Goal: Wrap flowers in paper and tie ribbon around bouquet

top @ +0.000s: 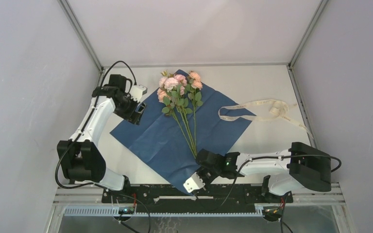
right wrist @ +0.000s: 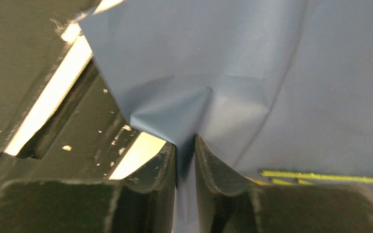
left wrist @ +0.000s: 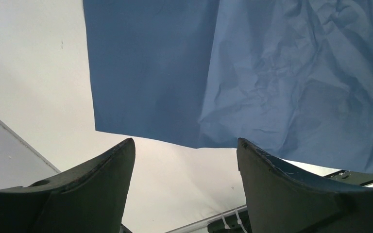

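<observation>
The paper [right wrist: 252,73] is being clamped at its near corner by the right gripper [right wrist: 185,145]. The flowers [top: 179,97] are being borne on the sheet, stems pointing at that claw, blooms beyond. The left gripper [left wrist: 184,145] is being held agape at the sheet's far-left edge.

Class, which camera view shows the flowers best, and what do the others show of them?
The top external view: the flowers lie whole on the paper, blooms and leaves included. The right wrist view catches only their blurred green stems at its lower right; the left wrist view shows none, only paper.
</observation>
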`<state>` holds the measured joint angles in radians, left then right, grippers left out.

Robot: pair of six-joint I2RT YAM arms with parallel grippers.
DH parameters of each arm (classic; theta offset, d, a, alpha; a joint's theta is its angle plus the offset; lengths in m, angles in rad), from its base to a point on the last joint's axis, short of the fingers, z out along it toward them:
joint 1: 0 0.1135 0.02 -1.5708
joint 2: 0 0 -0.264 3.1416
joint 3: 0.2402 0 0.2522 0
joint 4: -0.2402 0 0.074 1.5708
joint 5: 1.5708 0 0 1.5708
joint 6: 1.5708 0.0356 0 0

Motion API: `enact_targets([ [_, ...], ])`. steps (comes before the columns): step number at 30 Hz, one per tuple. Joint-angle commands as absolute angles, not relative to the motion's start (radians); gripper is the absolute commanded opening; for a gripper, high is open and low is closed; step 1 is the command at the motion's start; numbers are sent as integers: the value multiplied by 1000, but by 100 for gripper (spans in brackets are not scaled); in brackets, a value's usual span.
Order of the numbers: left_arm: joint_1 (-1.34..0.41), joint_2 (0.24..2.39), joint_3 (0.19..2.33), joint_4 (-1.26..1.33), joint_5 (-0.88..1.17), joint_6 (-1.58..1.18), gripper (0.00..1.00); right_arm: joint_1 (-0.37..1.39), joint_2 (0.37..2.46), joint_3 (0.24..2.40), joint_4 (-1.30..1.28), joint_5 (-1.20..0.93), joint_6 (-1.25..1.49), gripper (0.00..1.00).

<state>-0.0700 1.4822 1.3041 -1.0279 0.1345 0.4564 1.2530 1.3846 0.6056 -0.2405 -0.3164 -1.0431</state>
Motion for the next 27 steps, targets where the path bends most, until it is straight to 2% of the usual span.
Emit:
enact_targets([
  [1,-77,1451,1301,-1025,143,481,82,1238,1324,594,-115,-257,-1015,19],
  [3,-81,1453,1305,-1027,144,480,82,1220,1307,594,-115,-274,-995,10],
  [6,-104,1455,1313,-1048,157,491,82,1187,1284,595,-101,-302,-951,5],
  [11,-228,1434,1305,-1081,275,565,82,1017,1281,643,-55,-541,-739,3],
  [14,-333,1418,1281,-1119,415,691,84,912,1341,678,-61,-696,-630,1],
  [19,-424,1366,1213,-1126,661,843,97,807,1468,764,-71,-805,-410,0],
  [20,-440,1360,1197,-1116,698,856,99,788,1490,783,-73,-835,-367,0],
  [27,-514,1347,1015,-841,800,755,100,712,1538,819,-80,-929,-240,0],
])
